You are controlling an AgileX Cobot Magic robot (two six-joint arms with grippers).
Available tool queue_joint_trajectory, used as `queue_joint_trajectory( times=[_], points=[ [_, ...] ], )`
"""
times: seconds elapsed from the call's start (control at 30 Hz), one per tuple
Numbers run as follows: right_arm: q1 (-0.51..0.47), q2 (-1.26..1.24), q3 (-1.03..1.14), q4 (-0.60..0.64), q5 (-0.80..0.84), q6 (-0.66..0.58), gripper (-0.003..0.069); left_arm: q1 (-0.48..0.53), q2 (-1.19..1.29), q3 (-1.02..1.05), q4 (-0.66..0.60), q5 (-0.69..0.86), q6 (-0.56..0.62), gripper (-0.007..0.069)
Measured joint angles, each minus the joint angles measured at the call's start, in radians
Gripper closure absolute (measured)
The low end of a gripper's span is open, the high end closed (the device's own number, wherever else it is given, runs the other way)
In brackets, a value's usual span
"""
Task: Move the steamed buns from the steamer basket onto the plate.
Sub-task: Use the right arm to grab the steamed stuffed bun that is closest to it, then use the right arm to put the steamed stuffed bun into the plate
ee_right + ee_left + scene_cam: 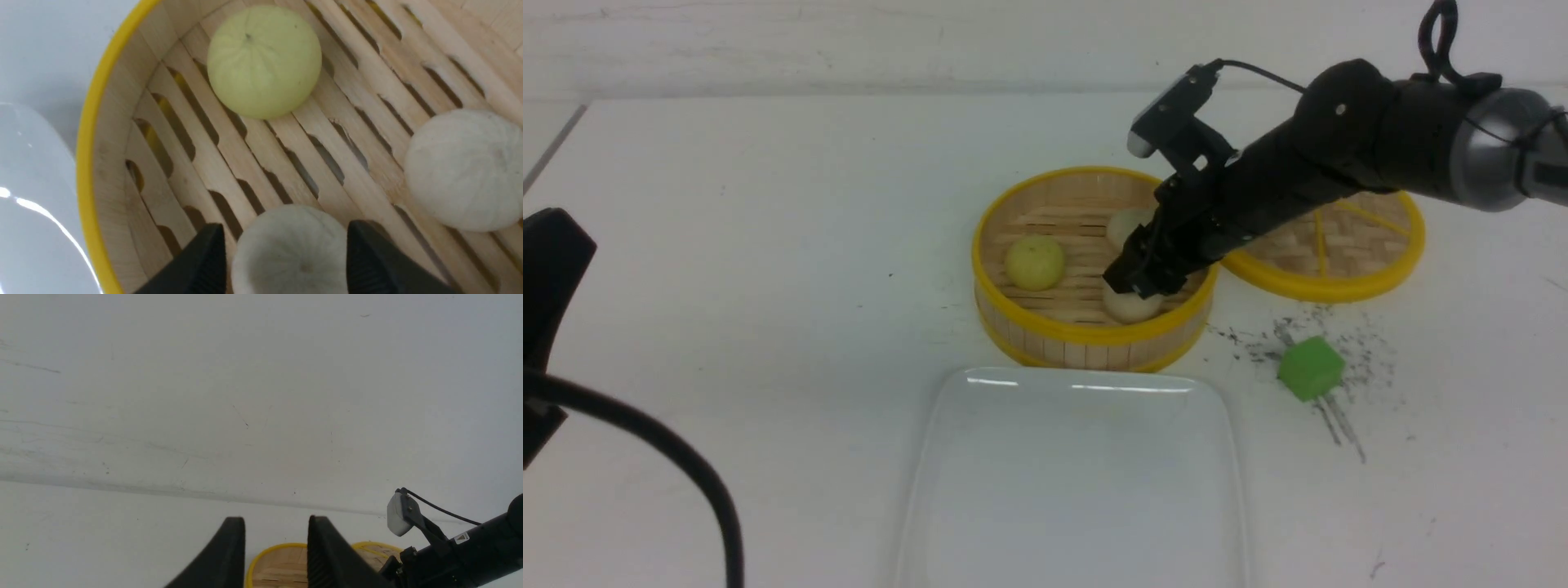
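Observation:
The steamer basket (1094, 333) stands mid-table and holds three steamed buns. The yellow-green bun (1035, 262) lies at its left; it also shows in the right wrist view (264, 61). One off-white bun (1125, 224) lies at the back (463, 169). The other off-white bun (1131, 309) lies at the front on the slats (290, 249). My right gripper (1131, 290) is down inside the basket, open, with its fingers on either side of this front bun (286, 234). The white plate (1078, 474) lies bare in front of the basket. My left gripper (276, 518) is open and empty, held high.
The flat woven lid (1339, 253) lies right of the basket, partly under my right arm. A green cube (1310, 368) sits on a scuffed patch at the front right. My left arm and its cable (645, 425) fill the left edge.

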Motion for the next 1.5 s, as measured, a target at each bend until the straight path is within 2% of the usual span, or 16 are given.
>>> queue_joint_trajectory(
  times=[0.17, 0.2, 0.23, 0.27, 0.33, 0.37, 0.43, 0.77, 0.93, 1.07, 1.13, 1.2, 1.3, 1.43, 1.5],
  points=[
    [0.0, 0.033, -0.001, -0.001, -0.002, 0.0, 0.0288, 0.0, 0.0, 0.0, 0.0, 0.0, 0.0, 0.0375],
    [0.0, 0.038, -0.001, -0.001, -0.005, 0.0, 0.0304, 0.0, 0.0, 0.0, 0.0, 0.0, 0.0, 0.0375],
    [0.0, 0.042, -0.002, -0.002, -0.008, -0.003, 0.0351, 0.0, 0.0, 0.0, 0.001, 0.0, 0.0, 0.0375],
    [0.0, 0.042, -0.004, -0.003, -0.008, -0.005, 0.0361, 0.0, 0.0, 0.0, 0.001, 0.0, 0.0, 0.0375],
    [0.0, 0.042, -0.007, -0.004, -0.012, -0.02, 0.0475, 0.0, 0.0, 0.0, 0.001, -0.001, 0.0, 0.0375],
    [0.0, 0.042, -0.01, -0.003, -0.016, -0.039, 0.0582, 0.0, 0.0, 0.0, 0.001, -0.001, 0.0, 0.0375],
    [0.0, 0.042, -0.01, -0.003, -0.019, -0.046, 0.0638, 0.0, 0.0, 0.0, 0.001, -0.001, 0.0, 0.0375],
    [0.0, -0.118, -0.01, -0.012, 0.021, -0.064, 0.0638, 0.0, 0.0, 0.0, 0.001, -0.001, 0.0, 0.0375],
    [0.0, -0.293, -0.01, -0.036, 0.125, -0.02, 0.0638, 0.0, 0.0, 0.0, 0.002, -0.001, 0.0, 0.0375],
    [0.0, -0.391, -0.01, -0.104, 0.269, 0.074, 0.0638, 0.0, 0.0, 0.0, 0.002, -0.001, 0.0, 0.0375],
    [0.0, -0.418, -0.01, -0.139, 0.397, 0.158, 0.0638, 0.0, 0.0, 0.0, 0.003, -0.001, 0.0, 0.0375],
    [0.0, -0.423, 0.002, -0.142, 0.499, 0.19, 0.0637, 0.0, 0.0, 0.0, 0.003, -0.001, 0.0, 0.0375],
    [0.0, -0.426, 0.078, -0.122, 0.565, 0.201, 0.0637, 0.0, 0.0, 0.0, 0.003, -0.001, 0.0, 0.0375],
    [0.0, -0.426, 0.225, -0.092, 0.559, 0.191, 0.0637, 0.0, 0.0, 0.0, 0.003, -0.001, 0.0, 0.0375],
    [0.0, -0.426, 0.333, -0.035, 0.528, 0.155, 0.0637, 0.0, 0.0, 0.0, 0.003, -0.001, 0.0, 0.0374]
  ],
)
